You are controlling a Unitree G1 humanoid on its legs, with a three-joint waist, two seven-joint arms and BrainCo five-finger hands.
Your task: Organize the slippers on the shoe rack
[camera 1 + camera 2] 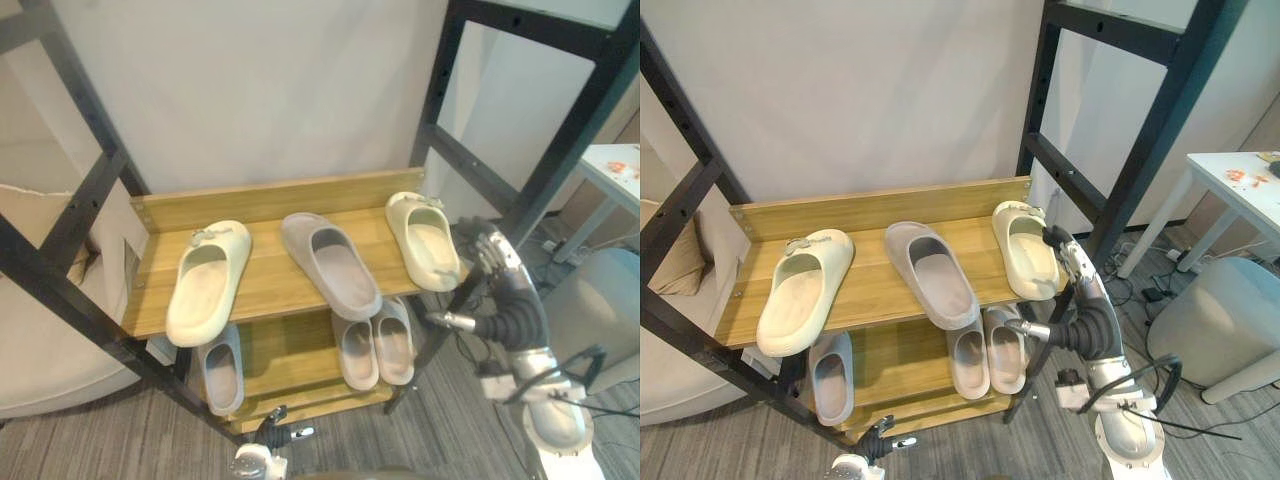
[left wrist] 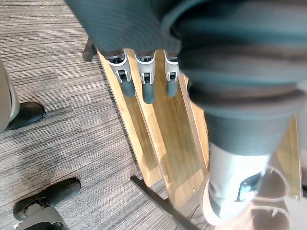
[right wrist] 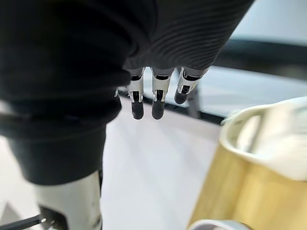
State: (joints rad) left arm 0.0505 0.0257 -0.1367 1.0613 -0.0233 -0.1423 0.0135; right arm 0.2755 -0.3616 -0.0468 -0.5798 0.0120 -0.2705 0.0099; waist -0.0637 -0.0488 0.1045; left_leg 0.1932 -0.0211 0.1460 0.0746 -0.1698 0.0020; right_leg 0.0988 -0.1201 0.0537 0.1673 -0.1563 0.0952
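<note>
The wooden shoe rack [image 1: 270, 280] carries three slippers on its top shelf: a cream slipper [image 1: 207, 280] on the left, a grey slipper [image 1: 330, 262] angled in the middle, and a second cream slipper [image 1: 423, 238] at the right end. On the lower shelf lie a grey slipper [image 1: 221, 368] and a taupe pair [image 1: 375, 345]. My right hand [image 1: 503, 280] hovers open just off the rack's right end, beside the right cream slipper [image 3: 273, 139] and apart from it. My left hand [image 2: 147, 81] hangs low in front of the rack with straight fingers, holding nothing.
Black metal frame posts [image 1: 440, 90] stand on both sides of the rack. A pale cushion [image 1: 40, 350] lies at the left. At the right are a grey pouf [image 1: 1225, 320] and a white table [image 1: 1235, 175]. Grey carpet [image 2: 57, 72] covers the floor.
</note>
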